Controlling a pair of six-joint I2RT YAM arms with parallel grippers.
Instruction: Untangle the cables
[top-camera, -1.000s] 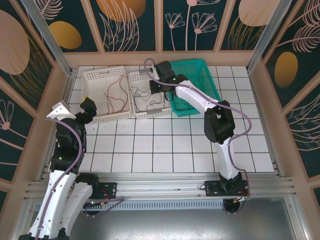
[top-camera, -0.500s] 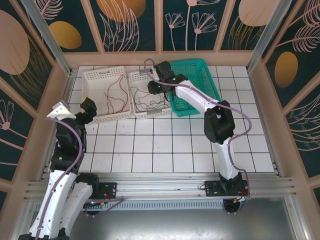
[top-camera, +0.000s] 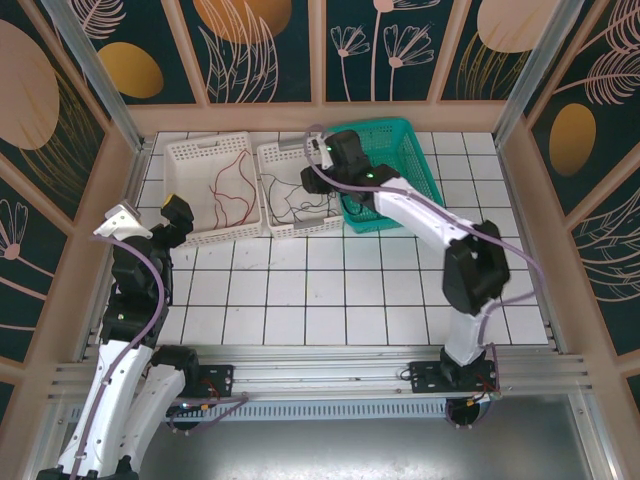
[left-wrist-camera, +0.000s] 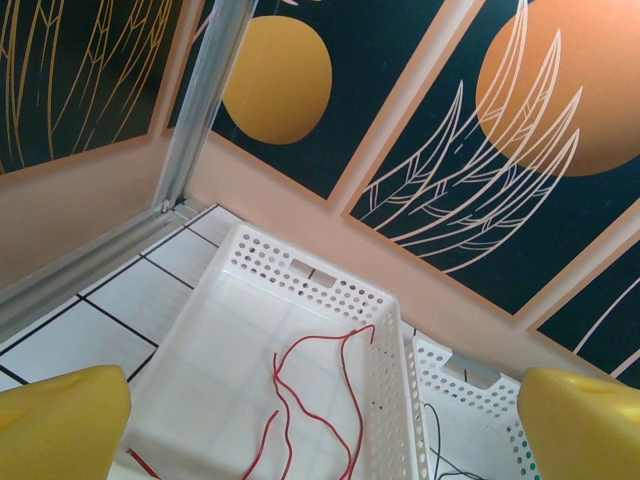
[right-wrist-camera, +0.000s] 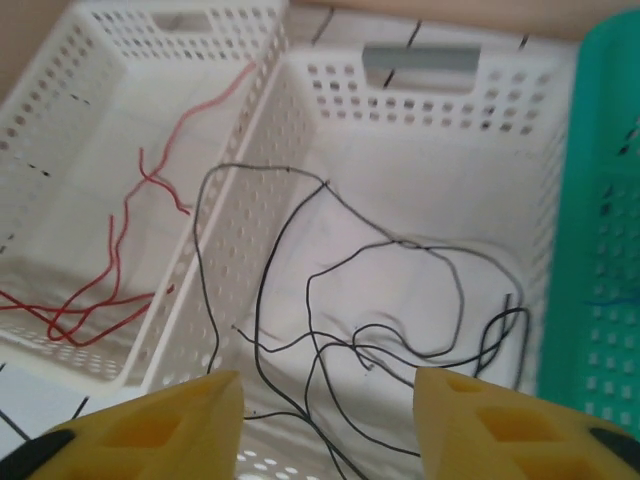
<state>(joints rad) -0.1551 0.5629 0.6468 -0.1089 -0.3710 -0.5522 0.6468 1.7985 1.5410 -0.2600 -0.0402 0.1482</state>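
Tiled table (top-camera: 300, 290), far edge: white basket (right-wrist-camera: 480, 110) of black cables (right-wrist-camera: 400, 243), right gripper (right-wrist-camera: 330, 400) half open above; advise pinching one strand.

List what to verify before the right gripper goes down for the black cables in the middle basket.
1. Right gripper open and empty: ok.
2. Black cables lie below it in the middle white basket: ok.
3. Black cables free of crossings: not ok; strands cross each other in several places.
4. Red cables apart in the left white basket: ok.
5. One black loop by the wall between the two baskets, inside or draped over it: cannot tell.
6. Left gripper open, empty and well away from the right arm: ok.
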